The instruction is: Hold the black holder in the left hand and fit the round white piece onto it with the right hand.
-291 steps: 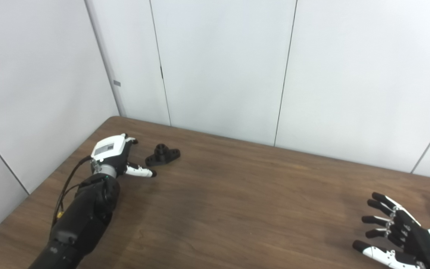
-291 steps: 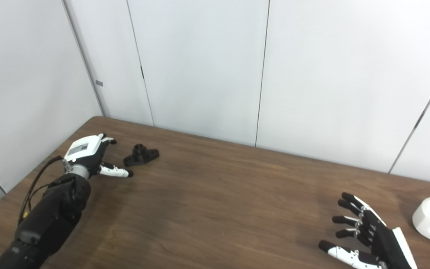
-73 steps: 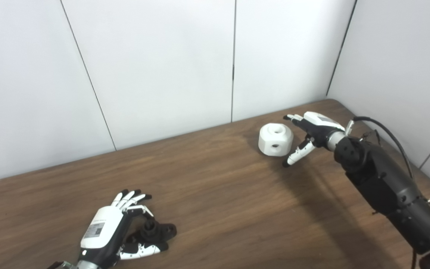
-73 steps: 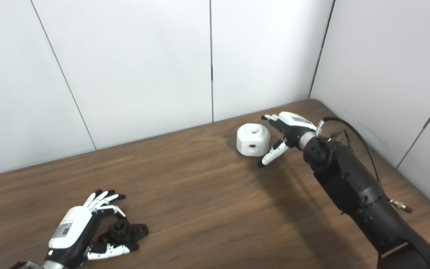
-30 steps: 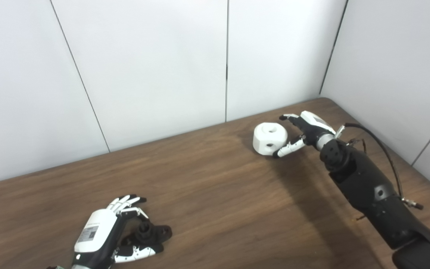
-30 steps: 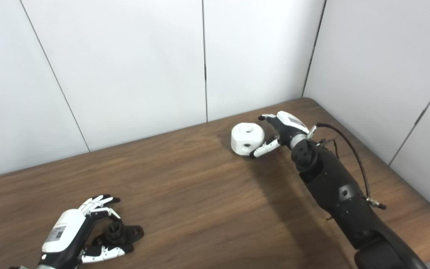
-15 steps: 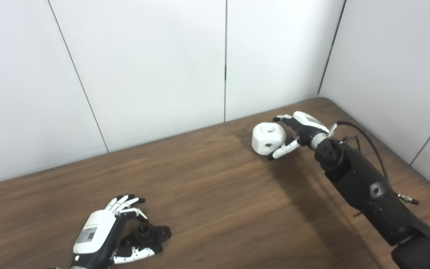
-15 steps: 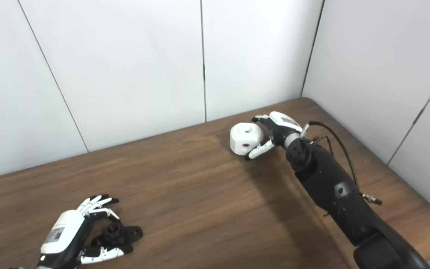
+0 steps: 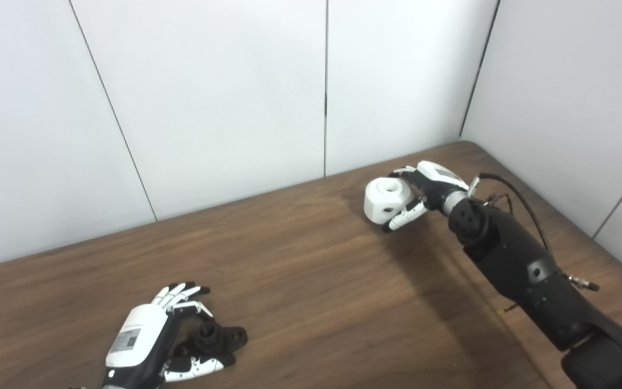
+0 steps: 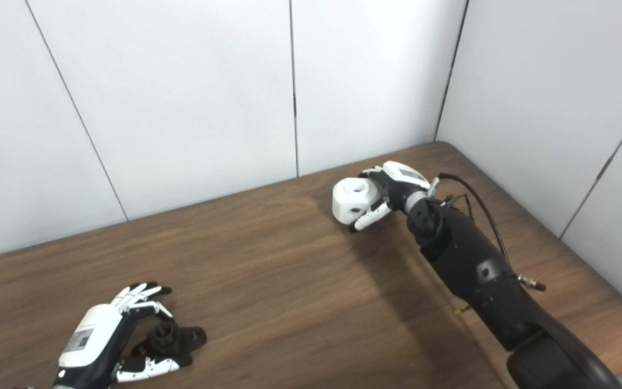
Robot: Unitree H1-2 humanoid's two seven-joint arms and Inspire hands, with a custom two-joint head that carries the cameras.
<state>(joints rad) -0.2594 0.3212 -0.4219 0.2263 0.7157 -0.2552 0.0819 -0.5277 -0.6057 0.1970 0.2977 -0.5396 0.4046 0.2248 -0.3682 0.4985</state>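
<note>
The black holder (image 9: 218, 339) lies flat on the brown table (image 9: 311, 281) at the near left, its short round post pointing up. My left hand (image 9: 142, 344) holds it, index finger bent onto it from behind and thumb against its front. At the far right the round white piece (image 10: 350, 200), with a hole in its top, sits on the table. My right hand (image 10: 392, 190) is shut on it from the right, fingers curled over its top back and thumb (image 9: 404, 215) against its lower front.
White wall panels (image 9: 235, 97) close off the table at the back and the right. The table's far right corner (image 10: 440, 145) lies just behind the right hand. A black cable (image 10: 478, 208) loops off the right forearm. Bare wood lies between the two hands.
Over the last second my right hand has moved left against the white piece and curled its fingers and thumb onto it. The left hand and the holder have stayed put.
</note>
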